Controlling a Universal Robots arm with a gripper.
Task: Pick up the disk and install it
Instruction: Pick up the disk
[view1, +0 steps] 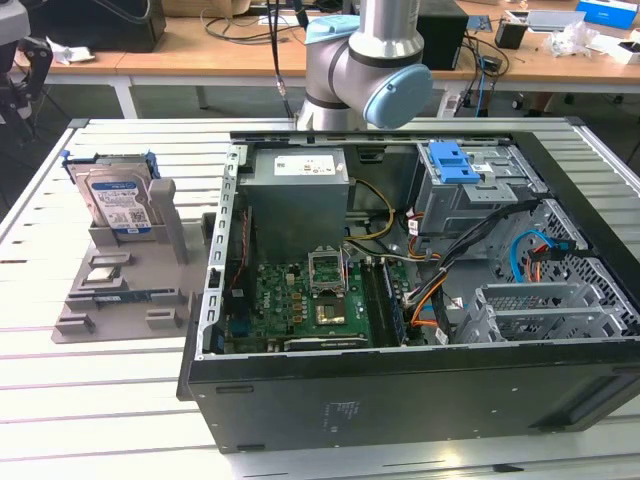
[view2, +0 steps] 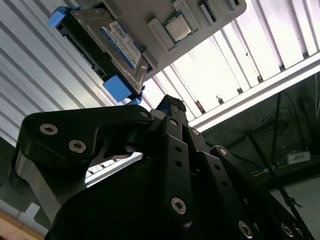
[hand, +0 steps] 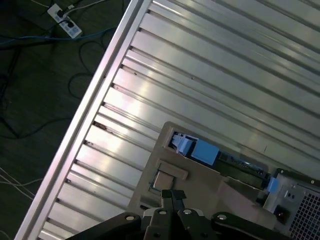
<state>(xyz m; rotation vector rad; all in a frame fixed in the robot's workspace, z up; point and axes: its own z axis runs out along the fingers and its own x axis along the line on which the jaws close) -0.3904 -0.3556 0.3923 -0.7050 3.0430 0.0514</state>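
Jaws of the gripper (view2: 170, 105) are pressed together, empty, pointing down at the table (view1: 60, 400). From the exterior view's left: the disk (view1: 115, 200) upright in a grey holder (view1: 125, 288), open room around, then the case (view1: 400, 400), arm (view1: 365, 60) behind.

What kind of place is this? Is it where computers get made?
Most likely a robotics lab or workshop. A robot arm stands behind an open computer case on a slatted metal table, a disk waits upright in a grey holder, and cluttered desks run behind.
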